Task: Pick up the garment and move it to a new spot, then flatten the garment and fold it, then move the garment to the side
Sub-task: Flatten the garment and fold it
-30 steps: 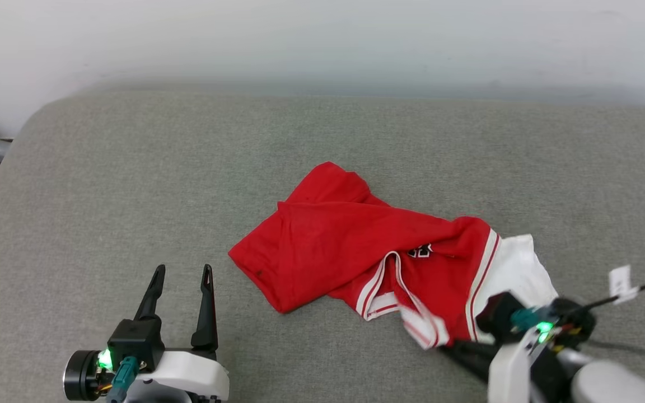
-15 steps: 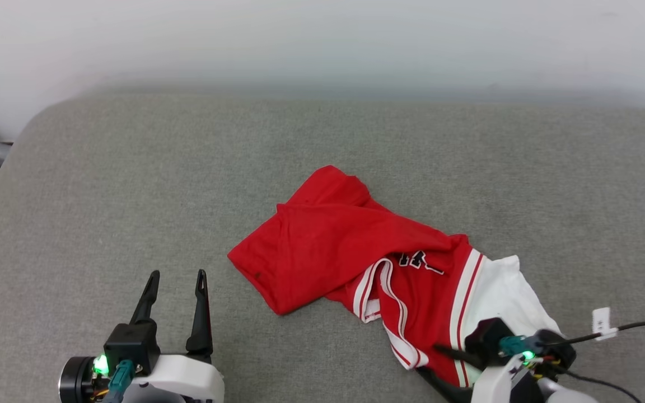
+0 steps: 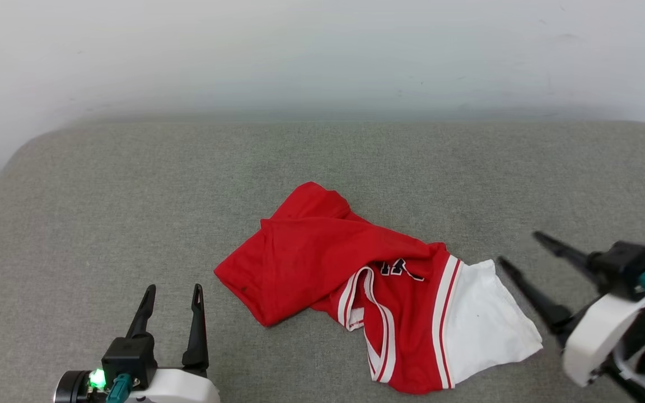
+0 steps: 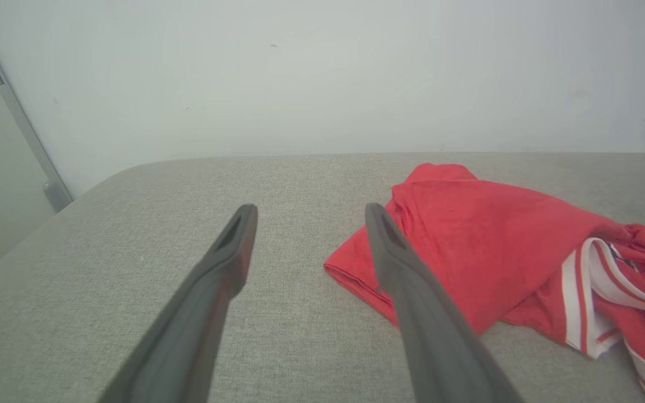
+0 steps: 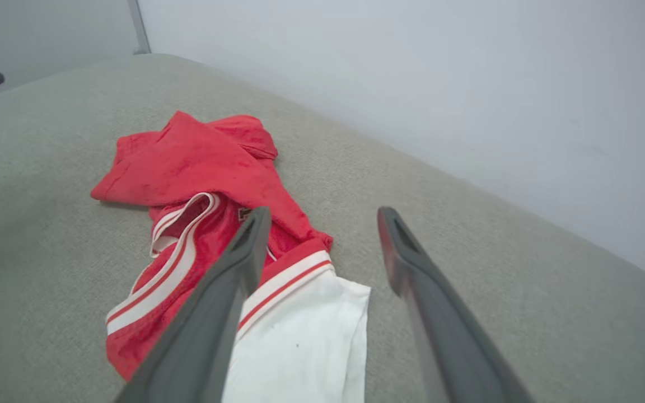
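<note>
Red jersey-style T-shirt (image 3: 322, 263) lying crumpled mid-way across the grey fabric-covered worktop (image 3: 104, 196), held by neither gripper; right gripper (image 3: 518, 248) just beside its white sleeve (image 3: 485, 313), fingers spread and empty; left gripper (image 3: 174, 291) likewise open, near the red corner. Relocation appears complete; flattening calls for both grippers to take opposite edges. One second earlier the right fingers pinched the striped trim at the near edge; now released.
</note>
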{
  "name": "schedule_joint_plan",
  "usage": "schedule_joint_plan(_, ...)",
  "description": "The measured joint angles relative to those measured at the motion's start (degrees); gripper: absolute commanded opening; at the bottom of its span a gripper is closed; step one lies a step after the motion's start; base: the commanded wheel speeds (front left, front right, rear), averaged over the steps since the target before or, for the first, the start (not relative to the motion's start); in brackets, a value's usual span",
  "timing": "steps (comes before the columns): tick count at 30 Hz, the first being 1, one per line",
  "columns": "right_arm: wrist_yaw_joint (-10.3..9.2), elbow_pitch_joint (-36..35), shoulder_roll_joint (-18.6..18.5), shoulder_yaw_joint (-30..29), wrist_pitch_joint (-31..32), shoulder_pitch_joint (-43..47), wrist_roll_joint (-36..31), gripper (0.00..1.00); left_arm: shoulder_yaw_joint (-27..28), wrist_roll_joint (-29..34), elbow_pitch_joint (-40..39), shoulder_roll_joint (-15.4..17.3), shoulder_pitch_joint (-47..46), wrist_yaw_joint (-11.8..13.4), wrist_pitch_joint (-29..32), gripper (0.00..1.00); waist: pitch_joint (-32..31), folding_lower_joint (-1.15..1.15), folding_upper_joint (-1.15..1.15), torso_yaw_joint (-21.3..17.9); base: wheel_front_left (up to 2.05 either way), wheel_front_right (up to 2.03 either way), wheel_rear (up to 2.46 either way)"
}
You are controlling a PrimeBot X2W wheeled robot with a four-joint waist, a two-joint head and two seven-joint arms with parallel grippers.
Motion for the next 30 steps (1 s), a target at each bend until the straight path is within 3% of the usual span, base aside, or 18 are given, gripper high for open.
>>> schedule_joint_plan(7, -0.01, -2.1, -5.5, -4.6, 9.8, 0.6, -0.6, 1.0, -0.3, 0.4, -0.1, 0.0, 0.0, -0.2, 0.0, 1.0, 0.5, 0.0, 0.0, 0.3, 0.0, 0.0, 0.0)
schedule_joint_plan(14, -0.01, 0.6, -11.1, 0.9, 24.2, -0.6, 3.6, 1.0, -0.7, 0.5, -0.5, 0.0, -1.1, -0.6, 0.0, 1.0, 2.4, 0.01, 0.0, 0.9, 0.0, 0.0, 0.0)
schedule_joint_plan(20, -0.01, 6.5, -9.3, 5.6, 26.9, -3.9, 4.8, 1.0, -1.5, 0.4, -0.7, 0.0, -2.9, -0.6, 0.0, 1.0, 5.2, 0.01, 0.0, 2.1, 0.0, 0.0, 0.0)
schedule_joint_plan(24, -0.03, 15.2, -5.4, 9.5, 25.1, -5.1, 5.1, 1.0, -1.9, 0.4, -0.6, 0.0, -3.8, -0.5, 0.0, 1.0, 7.0, 0.01, 0.0, 3.4, 0.0, 0.0, 0.0)
schedule_joint_plan(27, -0.03, 20.0, -4.5, 11.8, 22.0, -6.2, 5.6, 1.0, -1.8, 0.4, -0.3, 0.0, -4.2, -0.4, 0.0, 1.0, 7.5, 0.01, 0.0, 4.0, 0.0, 0.0, 0.0)
schedule_joint_plan(28, -0.03, 20.7, -4.4, 12.0, 20.8, -6.4, 6.3, 0.67, -1.6, 0.4, -0.2, 0.0, -4.2, -0.4, 0.0, 1.0, 7.4, 0.01, 0.0, 4.0, 0.0, 0.0, 0.0)
schedule_joint_plan(29, -0.03, 21.3, -4.3, 12.1, 19.5, -6.5, 6.8, 0.05, -1.4, 0.4, -0.1, 0.0, -4.2, -0.3, 0.0, 1.0, 7.3, 0.01, 0.0, 3.9, 0.0, 0.0, 0.0)
schedule_joint_plan(30, -0.03, 21.8, -4.2, 12.2, 18.5, -6.6, 7.2, 0.0, -1.2, 0.4, 0.0, 0.0, -4.2, -0.3, 0.0, 1.0, 7.1, 0.01, 0.0, 3.8, 0.0, 0.0, 0.0)
